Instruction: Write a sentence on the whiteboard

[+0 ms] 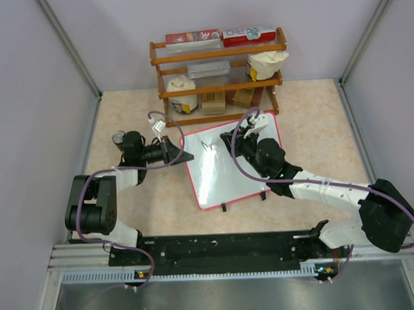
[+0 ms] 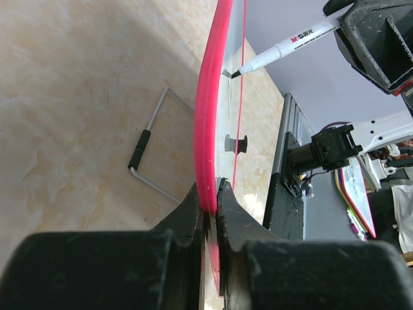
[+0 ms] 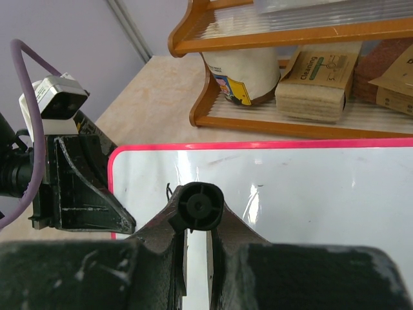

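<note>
The writing has only just begun. The whiteboard lies in the middle of the surface, just near of the wooden rack. Only a few thin black strokes of the sentence show, by its far left corner.

The left hand is closed tight on the board's red frame at the left edge, the frame pinched between its fingers to steady the panel. The right hand is closed around a white marker. In the left wrist view the black tip appears to rest on the white face near that far left corner.

The board's long axis runs left to right, skewed so that its right end sits farther away. The two black tabs are on the near edge. The left edge looks lifted off the surface, with a wire bracket lying beyond it, so the face seems to tip rather than lie flat, though I cannot tell how much.

The marker's barrel slants down from the right hand, its tip pointing at the board.

As I judge it, the next move calls for short, light strokes carried rightward along the far line. Tip pressure should be even, and the left grip firm enough that the board does not skid.
</note>
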